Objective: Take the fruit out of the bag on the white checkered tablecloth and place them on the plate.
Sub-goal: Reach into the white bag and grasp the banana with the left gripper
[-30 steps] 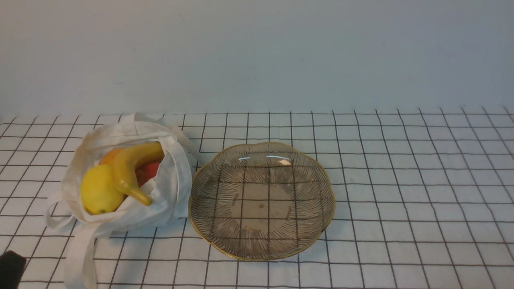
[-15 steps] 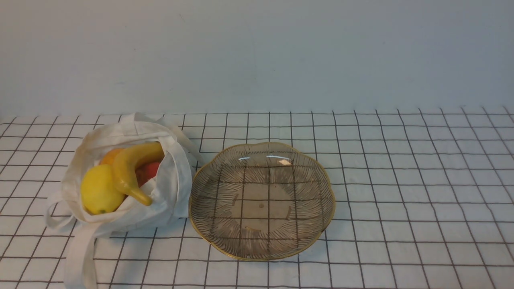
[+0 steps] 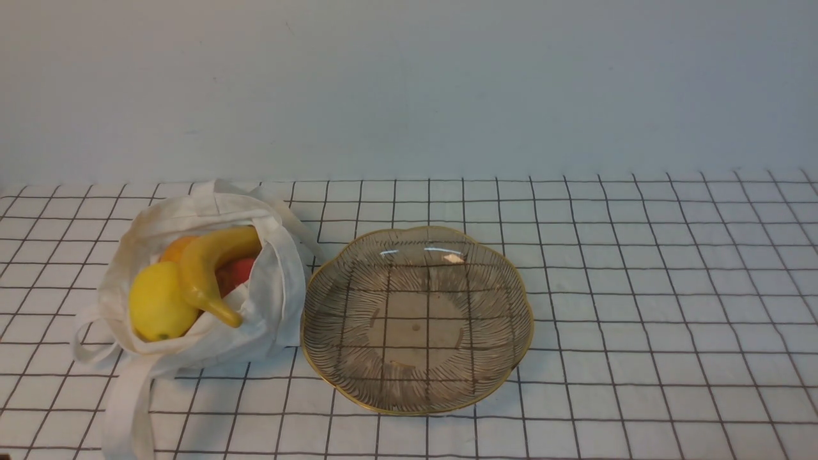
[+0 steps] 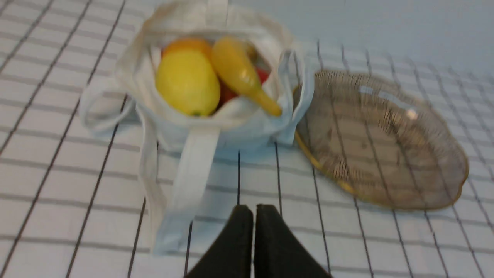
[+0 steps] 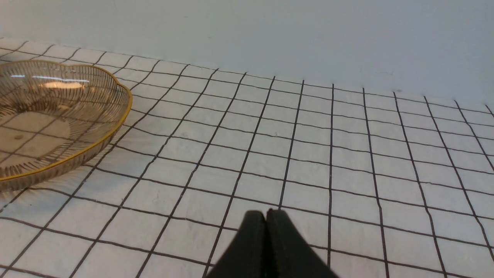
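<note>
- Now, at the near left corner of the front view, a tiny sliver (image 3: 5,457) shows, too small for me to name; a half second earlier that corner had no such sliver, and a second ago a large dark piece filled it.
- My left claw (image 4: 255,210) is closed, fingertips together with nothing between them, apart from the bag and on its near side.
- The bag (image 3: 281,294) lies at the left of the cloth (image 3: 639,306), mouth open up and toward me, one strap (image 3: 128,409) running out toward me; it has not shifted from the earlier frames.
- The lemon (image 3: 163,303) is in the bag's mouth, at its left, its long axis running roughly far to near, the greenish nub toward me.
- The orange (image 3: 174,250) sits in the bag beyond the lemon, partly covered.
- The banana (image 3: 201,268) lies over the other fruit, bowed to the left: one end points far and right, the thin tip near and right, over the bag's near edge. It lies as before.
- The red fruit (image 3: 236,271) is in the bag under the banana's inner curve, partly hidden.
- The plate (image 3: 415,326) rests face up just right of the bag, unmoved.
- My right claw (image 5: 269,214) is closed too, gripping nothing, over the cloth.
</note>
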`<state>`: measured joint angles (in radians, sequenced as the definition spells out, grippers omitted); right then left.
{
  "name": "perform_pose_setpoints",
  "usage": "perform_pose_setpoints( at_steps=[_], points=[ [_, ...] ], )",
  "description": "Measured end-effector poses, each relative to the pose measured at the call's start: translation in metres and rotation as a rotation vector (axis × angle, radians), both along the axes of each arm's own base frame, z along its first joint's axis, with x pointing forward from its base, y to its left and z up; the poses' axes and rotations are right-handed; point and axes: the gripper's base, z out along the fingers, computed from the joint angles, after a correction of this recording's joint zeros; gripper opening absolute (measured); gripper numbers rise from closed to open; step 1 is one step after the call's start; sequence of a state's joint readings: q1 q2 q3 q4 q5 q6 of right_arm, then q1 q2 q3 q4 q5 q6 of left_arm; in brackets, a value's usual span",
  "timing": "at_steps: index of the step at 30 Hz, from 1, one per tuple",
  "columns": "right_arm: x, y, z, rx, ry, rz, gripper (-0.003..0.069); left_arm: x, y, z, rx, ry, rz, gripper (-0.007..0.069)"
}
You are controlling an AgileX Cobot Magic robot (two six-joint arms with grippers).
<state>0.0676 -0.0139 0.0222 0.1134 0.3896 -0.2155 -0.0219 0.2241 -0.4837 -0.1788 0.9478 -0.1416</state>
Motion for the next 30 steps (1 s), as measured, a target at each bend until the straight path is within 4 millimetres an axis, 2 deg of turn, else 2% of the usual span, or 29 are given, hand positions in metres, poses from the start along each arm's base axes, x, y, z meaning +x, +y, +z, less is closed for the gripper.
perform_pose_setpoints(
  at_steps=[2, 4, 5, 8, 9, 11, 18, 21, 23, 27, 28, 29, 30],
  points=[
    [0.0, 0.0, 0.0, 0.0, 0.0, 0.0, -0.0014, 0.004, -0.001, 0.001, 0.004, 0.055, -0.008, -0.0008],
    [0.0, 0.0, 0.0, 0.0, 0.0, 0.0, -0.0014, 0.023, -0.003, 0.007, 0.032, 0.216, -0.054, -0.0008],
    [0.0, 0.0, 0.0, 0.0, 0.0, 0.0, -0.0014, 0.022, -0.003, 0.009, 0.034, 0.214, -0.057, -0.0008],
    [0.0, 0.0, 0.0, 0.0, 0.0, 0.0, -0.0014, 0.052, -0.004, 0.019, 0.085, 0.331, -0.113, -0.0008],
    [0.0, 0.0, 0.0, 0.0, 0.0, 0.0, -0.0014, 0.052, -0.004, 0.02, 0.088, 0.324, -0.116, -0.0008],
    [0.0, 0.0, 0.0, 0.0, 0.0, 0.0, -0.0014, 0.079, -0.004, 0.03, 0.128, 0.373, -0.159, -0.0008],
    [0.0, 0.0, 0.0, 0.0, 0.0, 0.0, -0.0014, 0.145, -0.005, 0.053, 0.181, 0.39, -0.214, 0.0018],
    [0.0, 0.0, 0.0, 0.001, 0.0, 0.0, -0.0014, 0.179, -0.006, 0.057, 0.181, 0.412, -0.216, 0.0088],
    [0.0, 0.0, 0.0, 0.002, 0.0, 0.0, -0.0014, 0.202, -0.006, 0.055, 0.183, 0.435, -0.222, 0.0162],
    [0.0, 0.0, 0.0, 0.002, 0.0, 0.0, -0.0014, 0.245, -0.007, 0.042, 0.203, 0.467, -0.248, 0.0332],
    [0.0, 0.0, 0.0, 0.002, 0.0, 0.0, -0.0014, 0.248, -0.007, 0.041, 0.204, 0.468, -0.249, 0.034],
    [0.0, 0.0, 0.0, 0.002, 0.0, 0.0, -0.0014, 0.263, -0.007, 0.03, 0.212, 0.488, -0.261, 0.0407],
    [0.0, 0.0, 0.0, 0.002, 0.0, 0.0, -0.0014, 0.272, -0.007, 0.024, 0.218, 0.498, -0.27, 0.0437]
  ],
)
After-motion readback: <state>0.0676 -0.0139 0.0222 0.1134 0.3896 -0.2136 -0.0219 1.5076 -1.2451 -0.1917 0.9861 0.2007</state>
